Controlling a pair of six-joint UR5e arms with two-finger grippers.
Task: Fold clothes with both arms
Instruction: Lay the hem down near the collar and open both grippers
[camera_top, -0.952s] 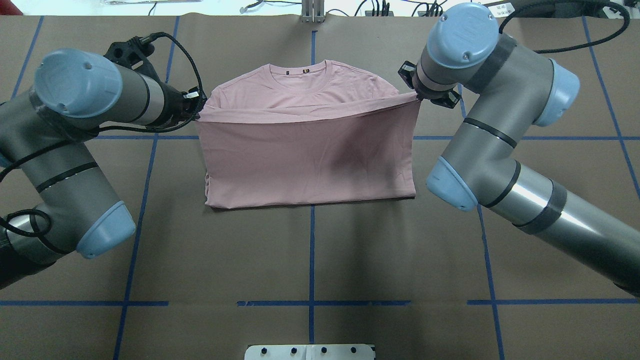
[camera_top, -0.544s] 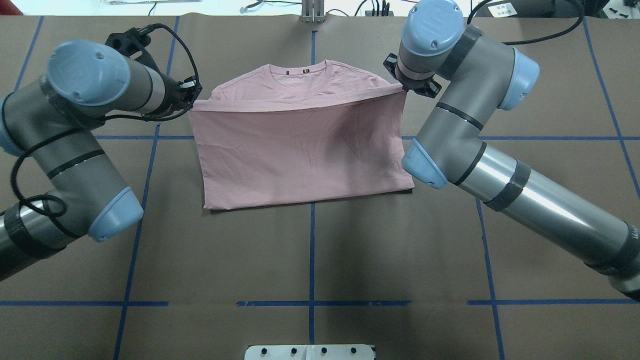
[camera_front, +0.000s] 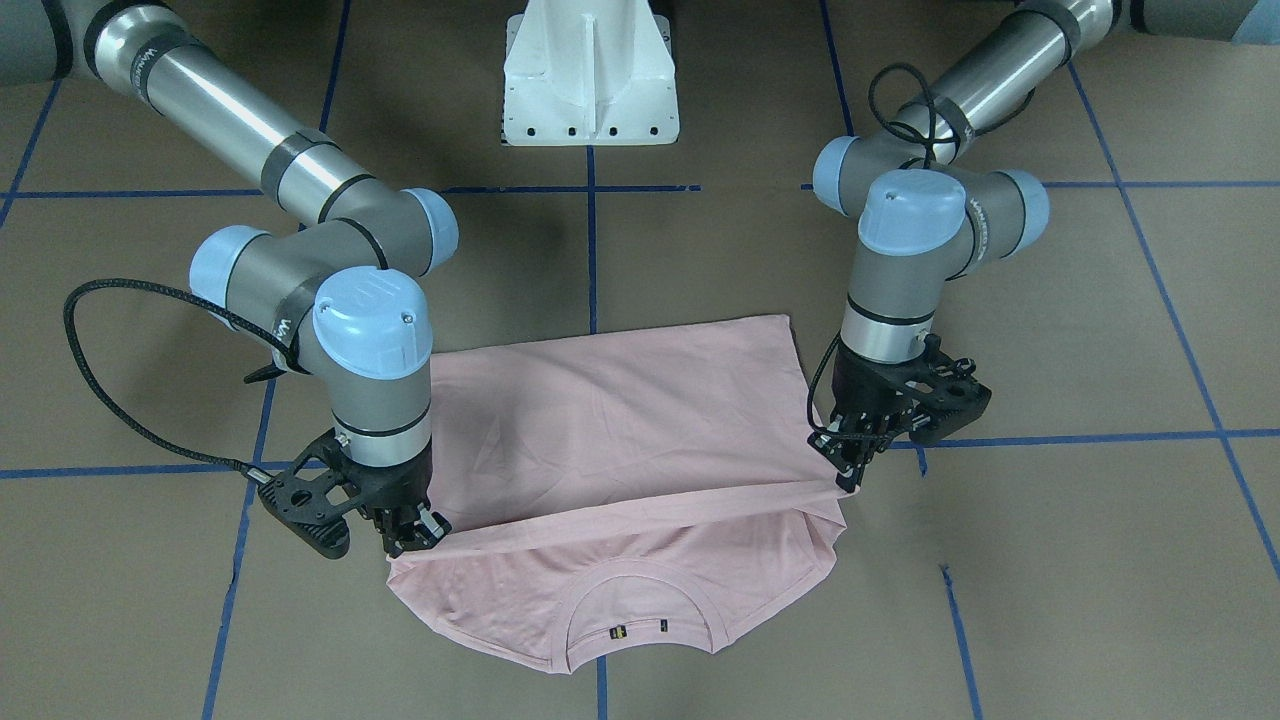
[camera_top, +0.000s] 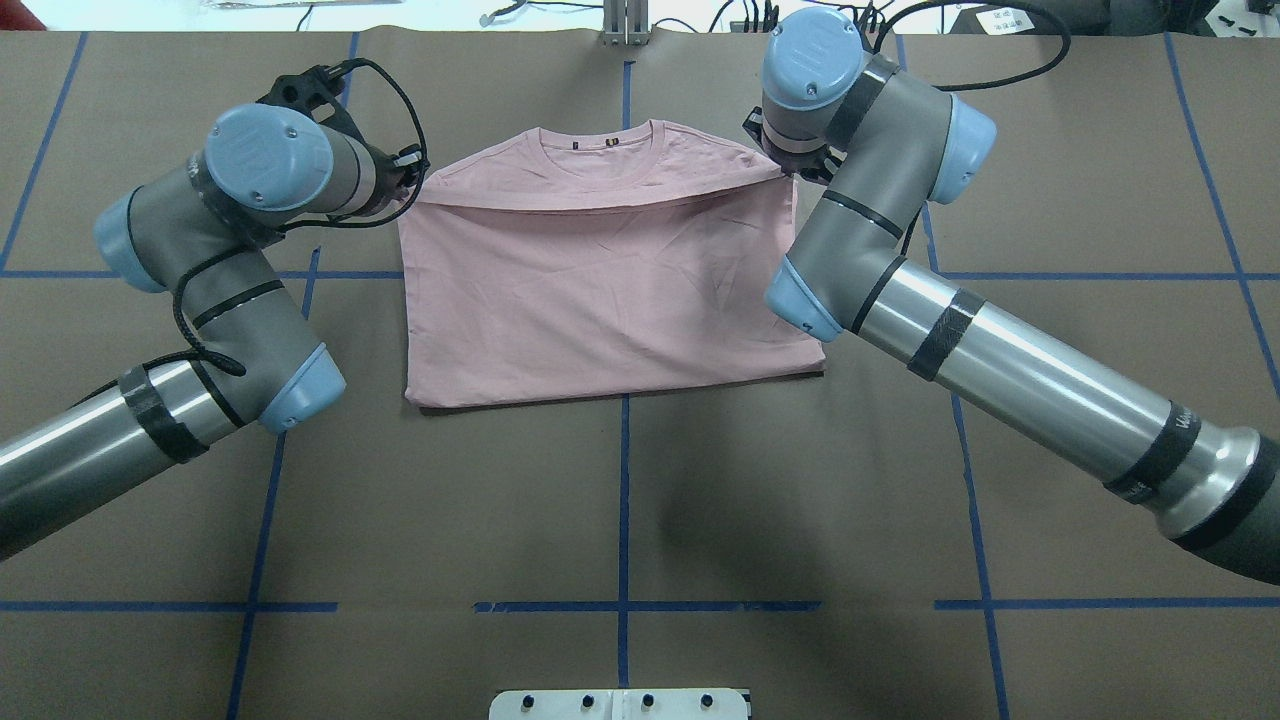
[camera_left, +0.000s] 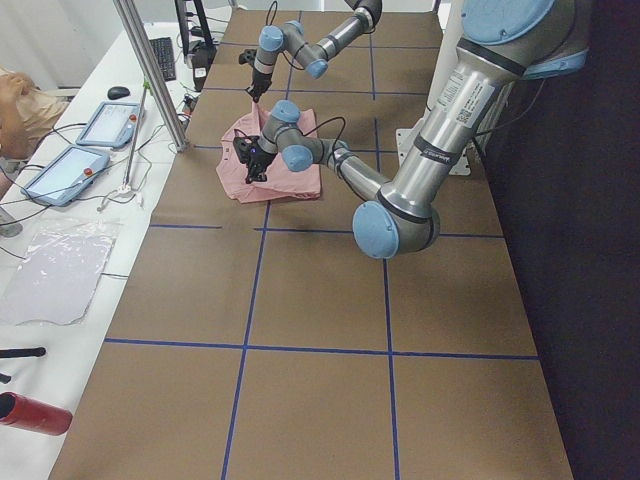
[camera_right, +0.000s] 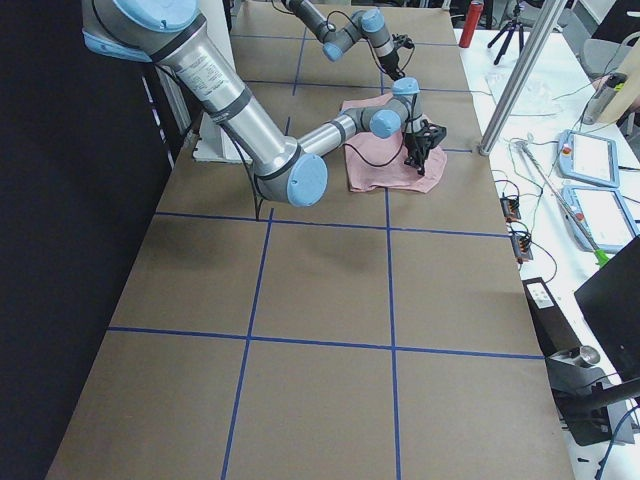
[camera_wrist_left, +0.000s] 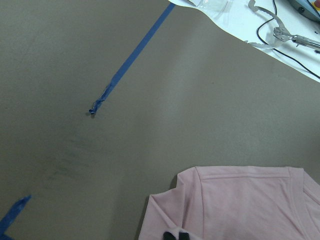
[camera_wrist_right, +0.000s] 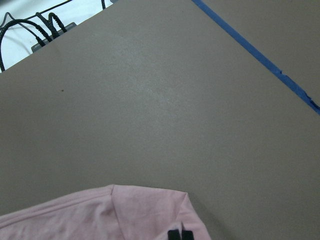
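- Pink T-shirt (camera_top: 600, 290) on the brown tabletop (camera_top: 800, 500), hem folded toward the collar.
- The left claw (camera_front: 848, 475) and right claw (camera_front: 415, 538) each pinch a hem corner, so the fold lands straight.

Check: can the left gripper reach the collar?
Likely yes: the collar lies bare beyond the fold, nothing over it. But the left gripper is shut on the folded edge of the T-shirt, so it must release first.
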